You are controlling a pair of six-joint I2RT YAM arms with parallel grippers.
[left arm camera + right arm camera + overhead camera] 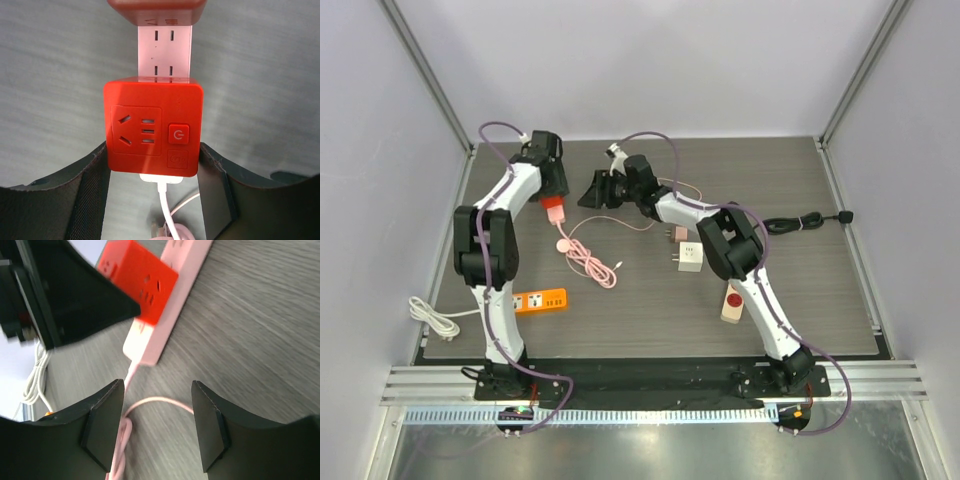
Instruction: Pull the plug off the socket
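A red cube plug (152,125) with its own socket face sits plugged into a pale pink power strip (165,50). The strip's pink cable (588,258) lies coiled on the table. My left gripper (154,150) is shut on the red cube, one finger on each side. In the top view this gripper (552,192) is at the far left with the cube (553,209) at its tips. My right gripper (586,191) is open and empty, just right of the cube and pointing toward it. In its wrist view (156,390) it hovers over the cable, short of the cube (137,280) and the strip (170,300).
An orange power strip (540,300) with a white cable (430,315) lies at the near left. A white adaptor cube (689,257), a small brown plug (677,233) and a beige block with a red button (732,303) lie right of centre. A black cable (810,222) is at the right.
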